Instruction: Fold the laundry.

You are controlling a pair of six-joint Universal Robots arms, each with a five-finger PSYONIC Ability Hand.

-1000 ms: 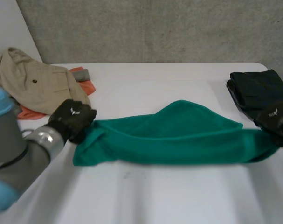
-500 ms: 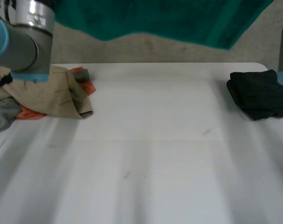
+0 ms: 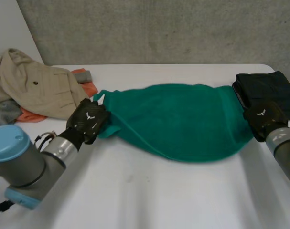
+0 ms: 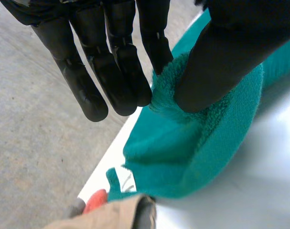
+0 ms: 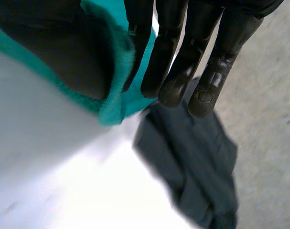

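A green towel (image 3: 178,119) lies spread across the middle of the white table (image 3: 149,195), its near edge sagging in a curve. My left hand (image 3: 87,119) grips the towel's left end; in the left wrist view the thumb (image 4: 221,62) pinches the green towel (image 4: 192,152) against the fingers (image 4: 116,71). My right hand (image 3: 263,119) holds the towel's right end. In the right wrist view its thumb (image 5: 59,43) presses the towel edge (image 5: 113,102) against the fingers (image 5: 183,67).
A heap of beige, orange and grey clothes (image 3: 37,88) lies at the table's back left, also seen as a beige and orange heap (image 4: 106,214) past the left hand. A folded black garment (image 3: 266,88) sits at the back right, close behind my right hand, black garment (image 5: 192,167).
Half a second ago the towel was lifted high above the table by both arms. Now it has come down and lies spread flat, farther back than a second ago.
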